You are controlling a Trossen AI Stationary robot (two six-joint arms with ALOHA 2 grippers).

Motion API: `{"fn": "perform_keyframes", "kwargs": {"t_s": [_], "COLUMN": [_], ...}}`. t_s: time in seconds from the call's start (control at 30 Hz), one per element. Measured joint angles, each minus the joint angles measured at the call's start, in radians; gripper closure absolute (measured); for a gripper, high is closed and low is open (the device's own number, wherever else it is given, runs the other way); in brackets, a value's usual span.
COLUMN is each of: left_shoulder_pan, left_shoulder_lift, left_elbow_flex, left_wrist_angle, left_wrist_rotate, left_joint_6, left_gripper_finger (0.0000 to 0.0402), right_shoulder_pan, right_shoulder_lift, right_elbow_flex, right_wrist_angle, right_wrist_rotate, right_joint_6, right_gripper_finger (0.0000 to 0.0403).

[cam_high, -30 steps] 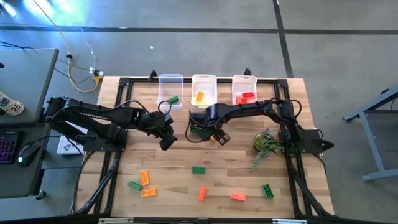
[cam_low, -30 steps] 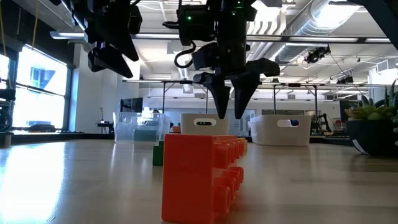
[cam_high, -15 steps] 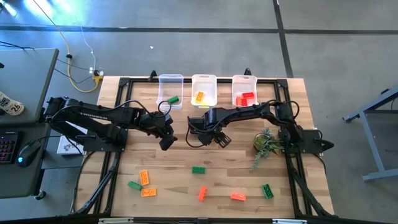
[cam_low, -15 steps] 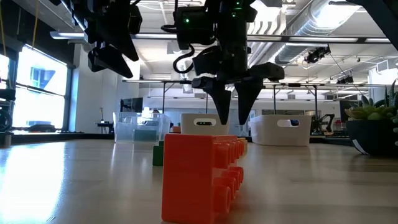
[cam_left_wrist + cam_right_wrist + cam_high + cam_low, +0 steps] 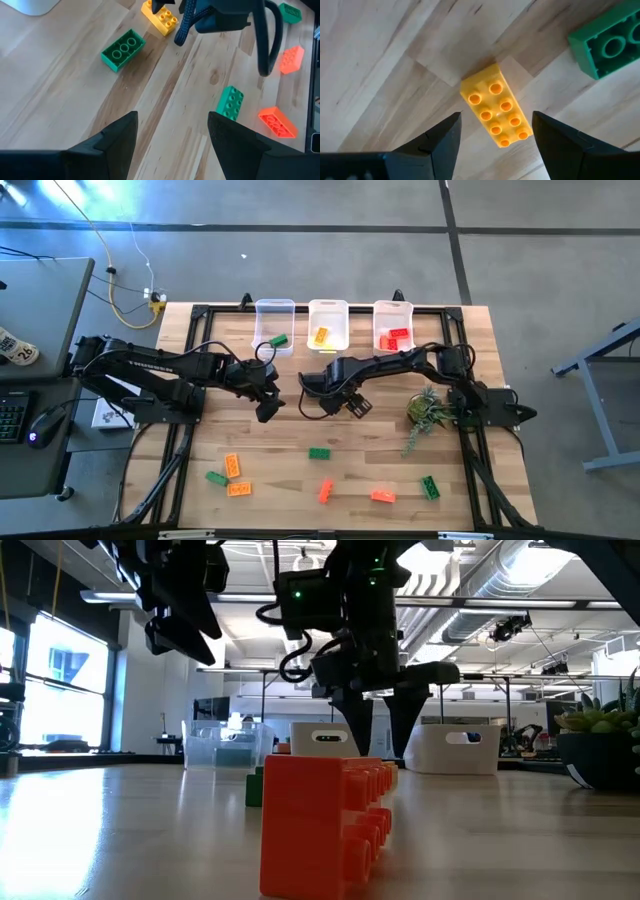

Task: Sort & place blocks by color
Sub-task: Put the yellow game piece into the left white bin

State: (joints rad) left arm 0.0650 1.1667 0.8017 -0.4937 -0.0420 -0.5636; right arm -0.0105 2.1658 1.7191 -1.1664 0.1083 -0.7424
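Both hands (image 5: 268, 402) (image 5: 335, 402) apparently open, mid-table.

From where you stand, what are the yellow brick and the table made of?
Yellow brick: probably moulded plastic, smooth and slightly glossy, with crisp round studs. Table: looks like wood, pale planks with visible grain and seams, matte to lightly sealed finish.

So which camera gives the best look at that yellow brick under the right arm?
The right wrist view: the yellow brick lies studs up on the wood, right between that arm's open fingers. The left wrist view shows only part of it, behind a cable. In the high view the arm hides it, in the low view the near orange brick does.
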Motion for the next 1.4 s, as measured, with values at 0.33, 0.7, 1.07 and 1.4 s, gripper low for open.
{"fn": "perform_keyframes", "kwargs": {"t_s": [0.33,0.7,1.07,1.4], "left_shoulder_pan": [0.0,0.0,0.0,0.0], "left_shoulder_lift": [0.0,0.0,0.0,0.0], "left_elbow_flex": [0.0,0.0,0.0,0.0], "left_wrist_angle": [0.0,-0.004,-0.003,-0.012], "left_wrist_rotate": [-0.005,-0.007,-0.007,-0.019], "left_joint_6": [0.044,0.044,0.044,0.066], "left_gripper_finger": [0.0172,0.0172,0.0172,0.0172], "right_shoulder_pan": [-0.009,-0.009,-0.009,-0.013], "right_shoulder_lift": [0.034,0.084,0.088,0.027], "right_elbow_flex": [0.0,0.0,0.003,-0.002], "right_wrist_angle": [0.004,0.024,0.012,-0.025], "right_wrist_rotate": [-0.007,0.03,-0.005,-0.012], "right_joint_6": [0.009,0.074,0.251,0.457], "right_gripper_finger": [0.0169,0.0191,0.0291,0.0292]}}
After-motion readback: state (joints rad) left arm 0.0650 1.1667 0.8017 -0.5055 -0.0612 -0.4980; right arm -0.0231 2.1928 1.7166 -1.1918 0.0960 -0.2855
